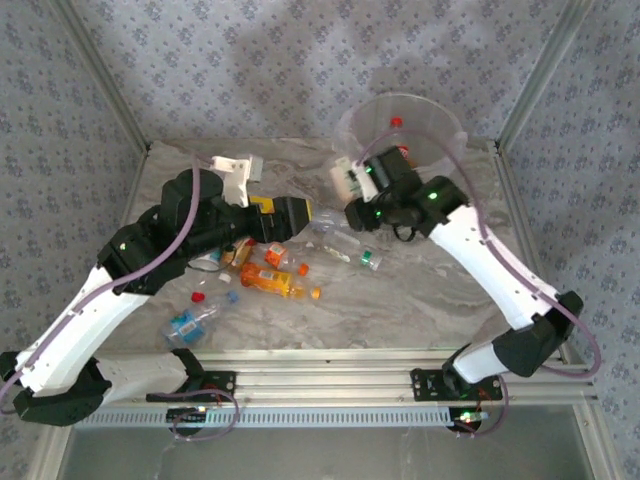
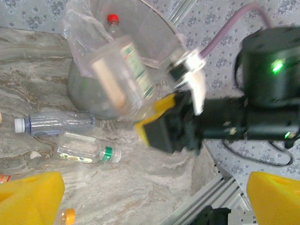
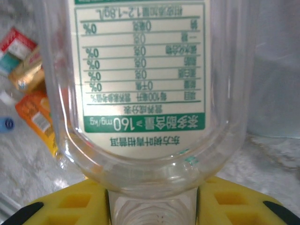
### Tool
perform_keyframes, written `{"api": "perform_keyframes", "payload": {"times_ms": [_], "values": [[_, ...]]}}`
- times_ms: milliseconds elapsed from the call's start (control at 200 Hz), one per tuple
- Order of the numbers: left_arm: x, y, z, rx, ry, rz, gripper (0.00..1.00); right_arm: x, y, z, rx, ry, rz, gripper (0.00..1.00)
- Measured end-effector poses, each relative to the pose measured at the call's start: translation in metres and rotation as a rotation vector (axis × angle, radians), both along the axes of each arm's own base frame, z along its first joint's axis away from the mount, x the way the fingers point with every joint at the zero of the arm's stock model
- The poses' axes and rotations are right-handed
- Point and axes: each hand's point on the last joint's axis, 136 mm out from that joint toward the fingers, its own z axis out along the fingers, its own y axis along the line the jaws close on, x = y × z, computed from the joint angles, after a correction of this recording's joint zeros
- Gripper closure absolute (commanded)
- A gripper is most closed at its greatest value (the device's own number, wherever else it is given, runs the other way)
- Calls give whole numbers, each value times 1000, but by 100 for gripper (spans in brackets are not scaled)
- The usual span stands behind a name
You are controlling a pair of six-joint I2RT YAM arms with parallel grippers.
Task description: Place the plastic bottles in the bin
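Plastic bottles (image 1: pixel 268 272), from above: lie as a loose litter of small glossy cylinders, orange-filled and clear, on the veined, marble-look tabletop (image 1: pixel 430 290), just beneath and short of the left gripper (image 1: pixel 304 213). Stands wide open there, yellow fingers spread, nothing between them. Beyond those fingertips, the right gripper (image 1: pixel 353 190): pinches a clear bottle (image 1: pixel 345 178) with a green-and-white label, right at the rim of the bin (image 1: pixel 442 118), a tapered, translucent greyish bucket under a crinkled film liner. Contains one red-capped bottle (image 1: pixel 396 122).

From the left wrist: blocky yellow fingers (image 2: pixel 28 197) at both lower corners, far apart, bare marble between. Ahead of them, two clear bottles flat on their sides, a bluish white-capped one (image 2: pixel 51 124) and a green-banded one (image 2: pixel 86 151), near each other at the foot of the bin (image 2: pixel 157 37). Above these, the right gripper (image 2: pixel 154 115), black with yellow tips, closed on the clear bottle (image 2: pixel 119 77), blurred and tilted against the bin's wall. Red-capped bottle (image 2: pixel 112 21) inside.

From the right wrist: yellow waffle-gridded fingers (image 3: pixel 70 204) clamped on the narrow ribbed end of the clear bottle (image 3: pixel 140 93); smooth rounded walls and an upside-down printed green-edged label directly above them. Left of the fingers, orange-labelled bottles (image 3: pixel 35 110), blurred, on the marble.
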Motion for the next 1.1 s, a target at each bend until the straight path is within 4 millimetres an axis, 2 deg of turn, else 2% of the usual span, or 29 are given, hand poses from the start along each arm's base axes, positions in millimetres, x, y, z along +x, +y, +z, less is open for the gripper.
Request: {"api": "perform_keyframes", "payload": {"times_ms": [130,245,585,834,979,1099], "values": [[-5,0,6,-27,10,-16,0,15,-23,34,48,-59,-72,58],[-9,-3,9,-45,24,-37,0,26,-36,48,72,-76,-112,58],[-15,-1,14,-72,26,-52,0,47,-44,38,91,-23,-158,58],[-16,0,15,-75,24,-53,1,83,-60,60,115,-79,-226,59],[-17,2,17,-80,19,-53,0,102,-58,63,116,-89,-235,59],[-20,5,21,-89,11,-53,1,126,-52,66,118,-109,-242,59]]}}
